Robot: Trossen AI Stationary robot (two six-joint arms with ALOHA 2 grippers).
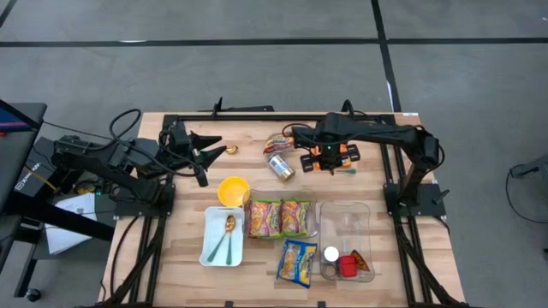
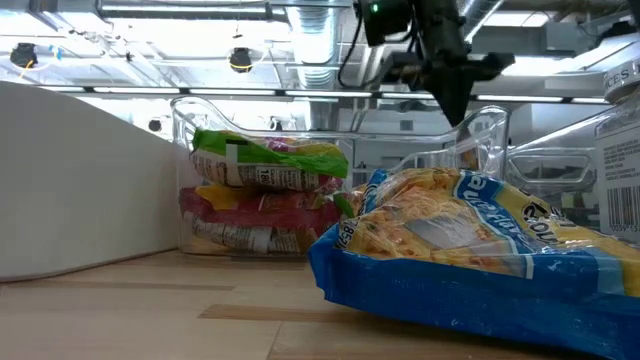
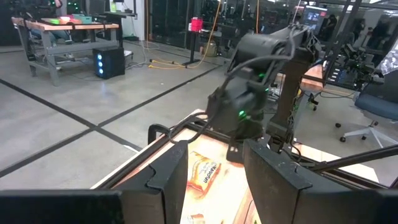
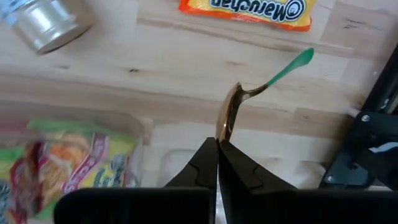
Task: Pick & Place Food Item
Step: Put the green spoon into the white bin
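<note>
My right gripper (image 4: pixel 217 148) hangs above the table's far middle (image 1: pixel 330 161), pointing down and shut on a gold spoon (image 4: pixel 229 115) with a green handle end (image 4: pixel 292 65). Below it lie a silver can (image 1: pixel 281 167) and an orange noodle packet (image 1: pixel 276 142). Two green-and-red packets (image 1: pixel 279 217) lie in a clear container, and a blue noodle packet (image 1: pixel 297 262) lies near the front edge. My left gripper (image 3: pixel 214 180) stands open and level at the far left (image 1: pixel 209 144), holding nothing. My right gripper pinches the spoon's gold bowl end (image 4: pixel 224 134) between its two fingers, which come from above, pointing down. The bowl stands edge-on in the hold. The spoon is lifted clear of the table, and its green handle sticks out beyond the fingertips.
A yellow bowl (image 1: pixel 233 190) and a white tray (image 1: pixel 211 248) with two spoons sit at the near left. A second clear container (image 1: pixel 347 221) at the near right holds small items. The right arm's base frame (image 4: pixel 364 149) stands close to the gripper.
</note>
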